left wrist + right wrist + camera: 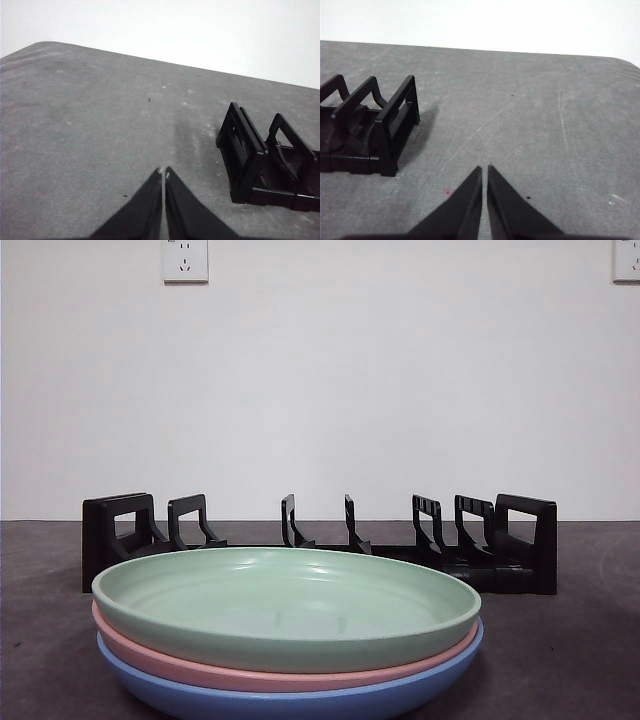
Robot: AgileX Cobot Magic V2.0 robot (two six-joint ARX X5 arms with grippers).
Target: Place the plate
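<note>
A stack of three plates sits near in the front view: a green plate [290, 602] on top, a pink plate [200, 672] under it and a blue plate [300, 703] at the bottom. Behind them stands a black dish rack [320, 545] with upright dividers. Its end shows in the left wrist view [265, 160] and in the right wrist view [370, 130]. My left gripper [164, 172] is shut and empty over the bare table beside the rack's end. My right gripper [484, 169] is shut and empty beside the rack's other end. Neither arm shows in the front view.
The grey table [580, 660] runs back to a white wall [320, 390] with two sockets, one [185, 260] at the top left.
</note>
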